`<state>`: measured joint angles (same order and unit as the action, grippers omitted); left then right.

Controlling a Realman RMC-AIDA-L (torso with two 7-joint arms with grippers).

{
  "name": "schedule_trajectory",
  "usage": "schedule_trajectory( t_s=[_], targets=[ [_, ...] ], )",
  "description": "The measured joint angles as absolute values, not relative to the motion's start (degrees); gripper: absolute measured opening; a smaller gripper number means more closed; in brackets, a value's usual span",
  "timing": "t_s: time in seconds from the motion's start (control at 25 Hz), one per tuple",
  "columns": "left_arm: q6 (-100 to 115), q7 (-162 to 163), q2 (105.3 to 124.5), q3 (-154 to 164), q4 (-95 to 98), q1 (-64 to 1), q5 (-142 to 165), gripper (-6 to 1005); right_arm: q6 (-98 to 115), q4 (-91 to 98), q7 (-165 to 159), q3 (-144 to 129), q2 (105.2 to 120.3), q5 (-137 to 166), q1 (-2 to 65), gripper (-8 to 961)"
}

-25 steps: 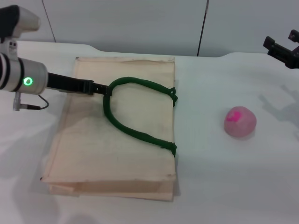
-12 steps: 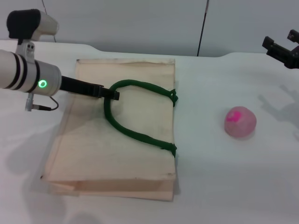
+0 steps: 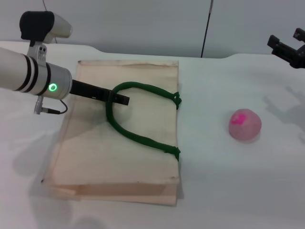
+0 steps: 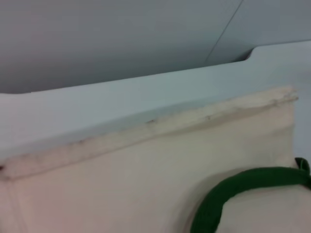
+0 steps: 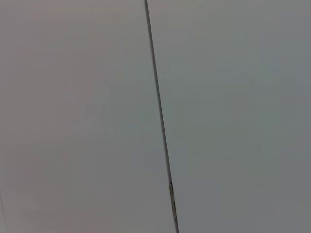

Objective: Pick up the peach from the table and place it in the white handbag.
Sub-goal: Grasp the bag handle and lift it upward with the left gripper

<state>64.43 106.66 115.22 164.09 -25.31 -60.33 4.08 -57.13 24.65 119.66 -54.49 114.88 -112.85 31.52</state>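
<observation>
Peach (image 3: 245, 125) not picked up yet, sits near right table edge. Left gripper (image 3: 123, 100) at white handbag (image 3: 119, 143) handle; grip unclear. Right gripper (image 3: 286, 49) parked, far-right corner.

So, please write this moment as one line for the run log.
left gripper: at dark green loop handle of flat cream fabric handbag | right gripper: raised far right | round pink peach: on table

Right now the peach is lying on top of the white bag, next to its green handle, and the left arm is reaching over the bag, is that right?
Not quite. The head view shows the peach resting on the bare table, well off to the right of the white bag, not on it. The rest holds: the left gripper reaches over the bag at its green handle.
</observation>
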Motion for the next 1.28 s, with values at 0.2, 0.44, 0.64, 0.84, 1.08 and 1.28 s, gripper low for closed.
schedule_trajectory(
  t_s=[0.2, 0.44, 0.64, 0.84, 1.08, 1.28],
  targets=[
    [63.6, 107.1, 115.43, 164.1, -25.3, -60.4, 5.6, 643, -57.1, 24.7, 119.6, -54.5, 114.87, -112.9, 31.5, 892],
    [63.5, 107.2, 115.44, 164.1, -25.2, -60.5, 6.5, 483, -57.1, 24.7, 119.6, -54.5, 114.87, -112.9, 31.5, 892],
    [62.3, 107.7, 115.59, 164.0, -25.0, -60.7, 8.1, 486, -57.2, 24.7, 119.5, -54.5, 114.89, -112.9, 31.5, 892],
    [60.8, 108.2, 115.56, 164.1, -23.7, -60.8, 9.1, 482, -57.3, 24.7, 119.5, -54.5, 114.92, -112.9, 31.5, 892],
    [60.4, 108.3, 115.55, 164.1, -23.6, -61.0, 9.2, 478, -57.3, 24.8, 119.5, -54.5, 114.96, -112.9, 31.5, 892],
    [60.4, 108.4, 115.47, 164.1, -23.4, -61.1, 9.4, 447, -57.4, 24.8, 119.5, -54.5, 115.04, -112.9, 31.5, 892]
  ],
)
